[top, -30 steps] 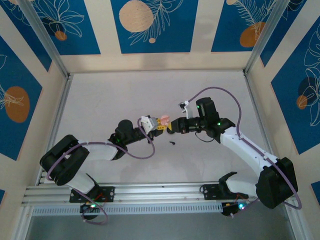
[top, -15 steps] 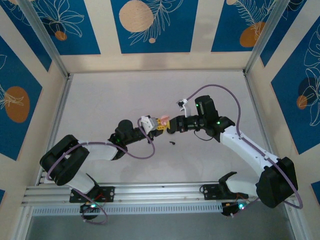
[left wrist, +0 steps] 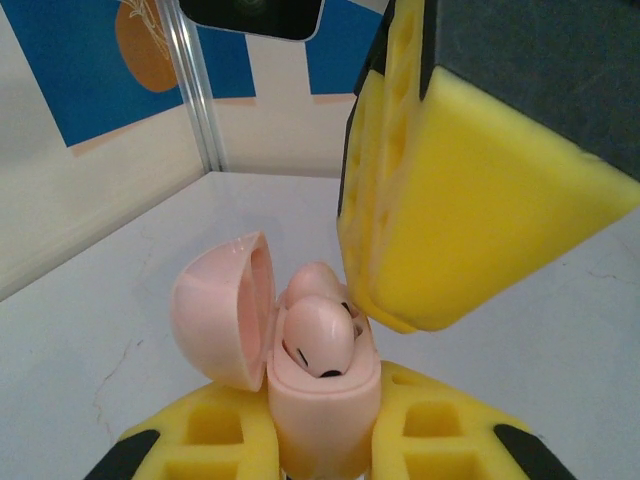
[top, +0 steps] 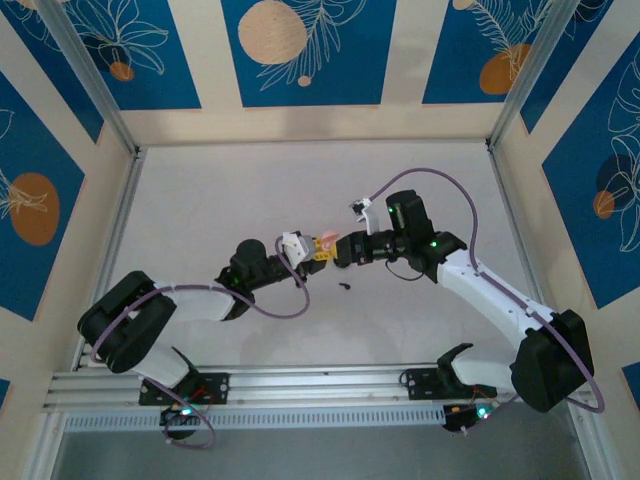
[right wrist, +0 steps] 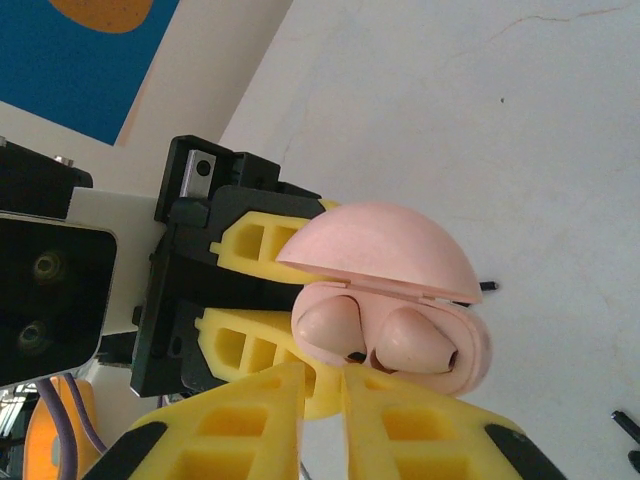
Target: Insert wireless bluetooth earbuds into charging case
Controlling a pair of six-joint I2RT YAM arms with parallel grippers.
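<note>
My left gripper is shut on the pink charging case, holding it above the table's middle with its lid swung open. Two pink earbuds sit side by side in the case's wells. My right gripper meets the case from the right, its yellow fingers nearly together, with nothing showing in the thin gap between them. Their tips rest at the case's rim by the earbuds. From above, both grippers come together at the case.
A tiny black piece lies on the pale table just in front of the grippers. Aluminium rails and patterned walls close in the table on three sides. The arms' bases stand on the near rail.
The right arm has shifted slightly left and toward the case. The left arm and the case have stayed where they were.
</note>
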